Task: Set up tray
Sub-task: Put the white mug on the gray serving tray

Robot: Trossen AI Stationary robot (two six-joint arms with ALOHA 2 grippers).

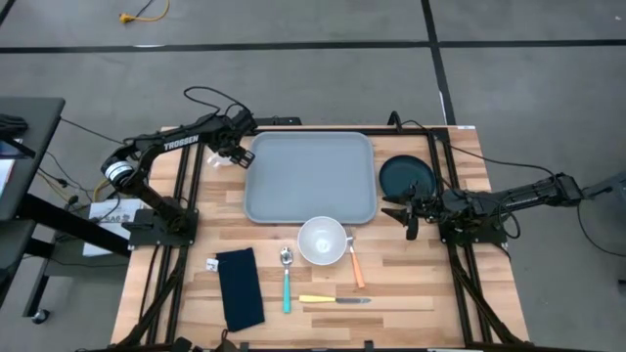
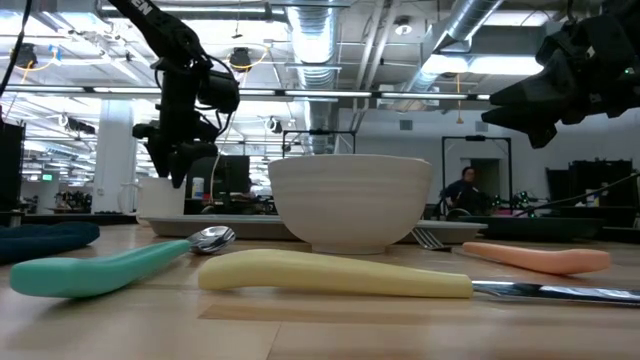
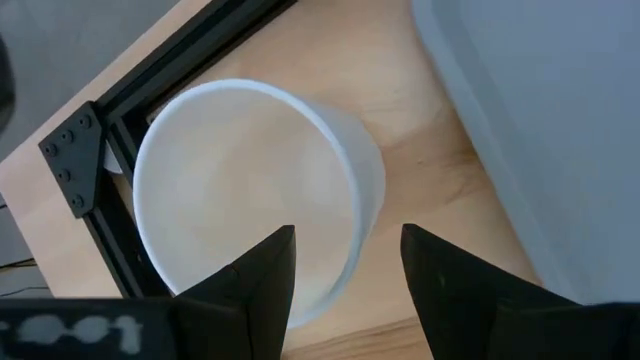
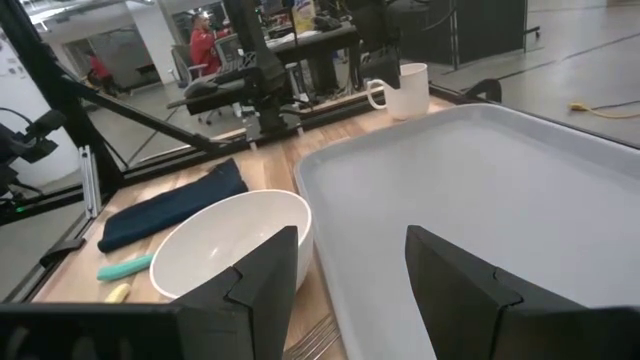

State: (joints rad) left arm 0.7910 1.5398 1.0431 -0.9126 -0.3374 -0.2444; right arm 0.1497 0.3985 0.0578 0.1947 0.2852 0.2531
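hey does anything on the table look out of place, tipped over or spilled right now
Nothing stands out. The tray lies flat and empty, the white bowl sits upright just in front of it, and the white mug stands upright beside the tray under the open left gripper. No spills show.

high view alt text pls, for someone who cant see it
Overhead view of a wooden table with an empty grey-blue tray at its centre and a robot arm on each side. The left gripper, open, hovers by the tray's left edge; the right gripper is near a dark plate. In front lie a white bowl, cutlery and a navy napkin.
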